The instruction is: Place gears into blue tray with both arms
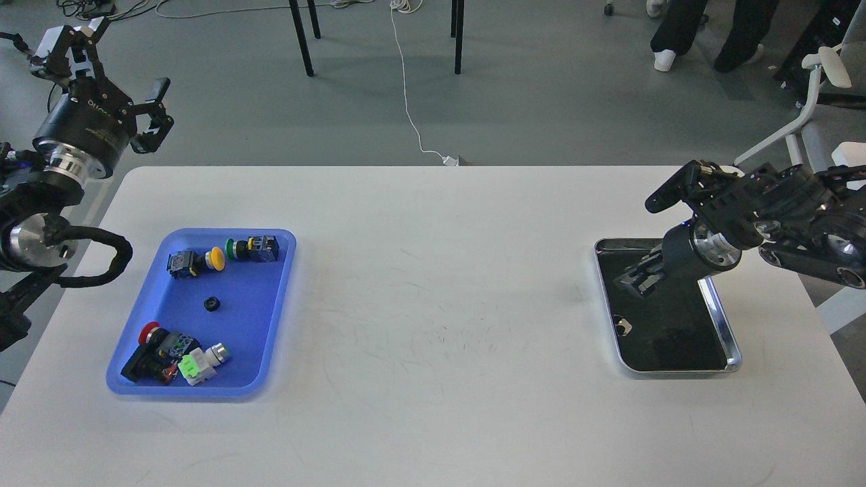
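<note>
The blue tray [267,325] lies at the table's left. One small black gear [213,304] rests on its bare middle, among the push-button switches. My left gripper [108,74] is raised beyond the table's far left corner, well away from the tray, open and empty. My right gripper [637,279] hangs over the far left part of the steel tray [729,338], pointing down and left. Its dark fingers merge with the tray's dark bottom, so I cannot tell whether they hold anything. A small glinting speck [622,328] shows on the tray bottom below it; I cannot make out what it is.
Several push-button switches sit in the blue tray: yellow-capped [193,261] and green-capped [254,248] at the far end, a red, black and light green cluster [172,355] at the near end. An office chair [822,122] stands past the table's right corner.
</note>
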You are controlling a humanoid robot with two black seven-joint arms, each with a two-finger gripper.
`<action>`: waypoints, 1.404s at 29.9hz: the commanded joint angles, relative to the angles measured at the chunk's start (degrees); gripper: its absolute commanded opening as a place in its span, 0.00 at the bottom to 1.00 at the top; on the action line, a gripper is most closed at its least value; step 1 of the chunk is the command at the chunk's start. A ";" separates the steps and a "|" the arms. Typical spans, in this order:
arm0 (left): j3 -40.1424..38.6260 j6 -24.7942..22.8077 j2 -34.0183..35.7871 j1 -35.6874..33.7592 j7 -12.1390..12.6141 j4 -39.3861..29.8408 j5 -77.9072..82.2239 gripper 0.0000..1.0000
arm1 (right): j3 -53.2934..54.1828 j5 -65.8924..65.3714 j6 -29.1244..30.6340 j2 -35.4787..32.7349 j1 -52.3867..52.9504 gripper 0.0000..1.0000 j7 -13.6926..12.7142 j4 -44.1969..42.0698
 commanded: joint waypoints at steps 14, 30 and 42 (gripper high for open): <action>0.09 0.06 3.15 -0.03 0.00 -0.09 0.00 0.98 | 3.34 8.83 -8.86 26.40 -4.75 0.10 -0.08 -7.39; 0.35 0.06 3.94 1.64 0.00 -0.09 0.00 0.98 | 3.87 8.83 -10.70 26.40 -12.57 0.14 0.18 -11.60; 0.53 -2.40 5.26 1.46 0.00 -0.35 0.09 0.98 | 4.57 9.27 -11.05 26.40 -12.22 0.62 0.88 -12.05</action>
